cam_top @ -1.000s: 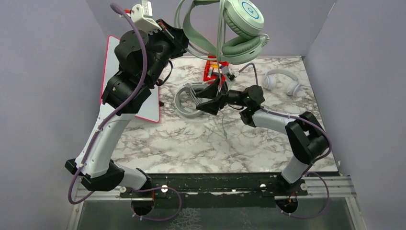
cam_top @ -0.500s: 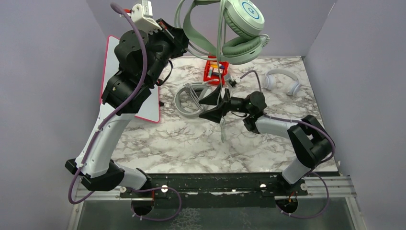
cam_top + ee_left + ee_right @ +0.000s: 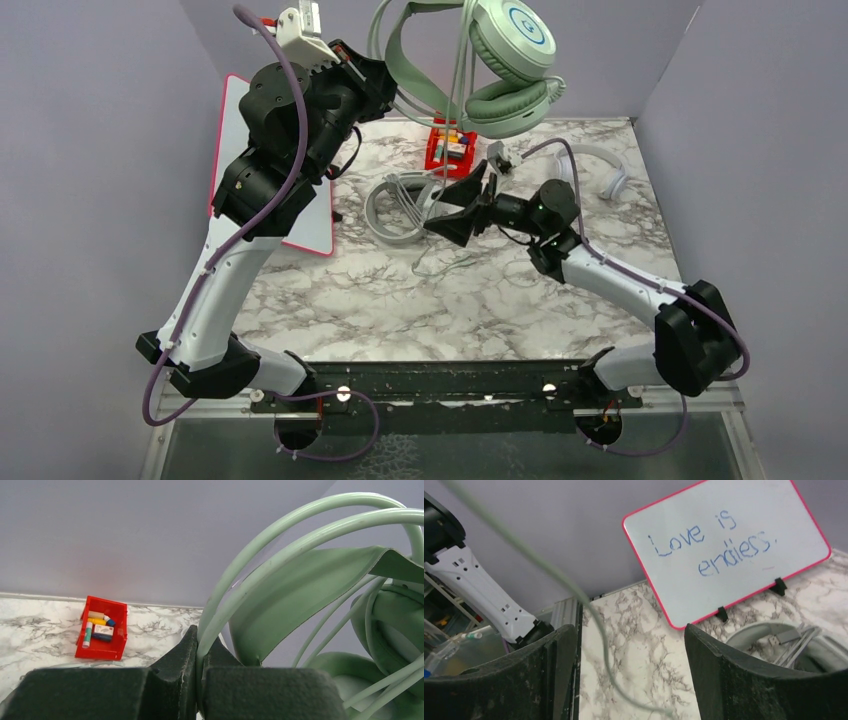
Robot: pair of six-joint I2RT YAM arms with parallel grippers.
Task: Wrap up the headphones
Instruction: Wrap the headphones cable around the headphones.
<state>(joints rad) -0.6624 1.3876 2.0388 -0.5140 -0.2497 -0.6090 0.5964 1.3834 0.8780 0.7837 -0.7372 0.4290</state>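
mint-green headphones (image 3: 505,75) hang above the desk (image 3: 400,310), the left gripper (image 3: 200,672) clamped on the headband. the grey-white headset (image 3: 392,212) and small white headset (image 3: 598,165) lie on the desk. the right gripper (image 3: 624,645) gapes, holding nothing; the mint cable (image 3: 524,548) trails loose, so wrapping looks barely begun.

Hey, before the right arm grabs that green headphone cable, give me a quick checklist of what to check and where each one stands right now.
1. Left tool shut on the green headphones band: ok.
2. Green headphones lifted off the table: ok.
3. Right tool open: ok.
4. Cable passing between the right tool's fingers: ok.
5. Cable free of the grey headphones: cannot tell.
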